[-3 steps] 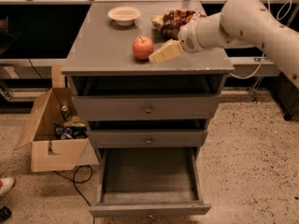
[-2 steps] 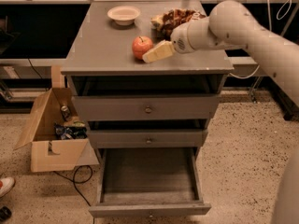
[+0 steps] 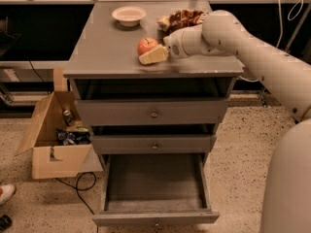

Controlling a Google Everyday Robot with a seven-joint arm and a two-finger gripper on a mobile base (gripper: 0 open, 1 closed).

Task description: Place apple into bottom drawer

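Gripper (image 3: 152, 53) at apple (image 3: 146, 44) on grey cabinet top (image 3: 104, 47); grip cannot be told. Bottom drawer (image 3: 154, 181) open, cardboard box (image 3: 60, 161) on speckled floor (image 3: 243, 149).

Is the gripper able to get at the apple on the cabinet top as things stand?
Probably yes. The gripper sits right against the apple on the cabinet top, with nothing between them. The bowl and brown bag lie farther back.
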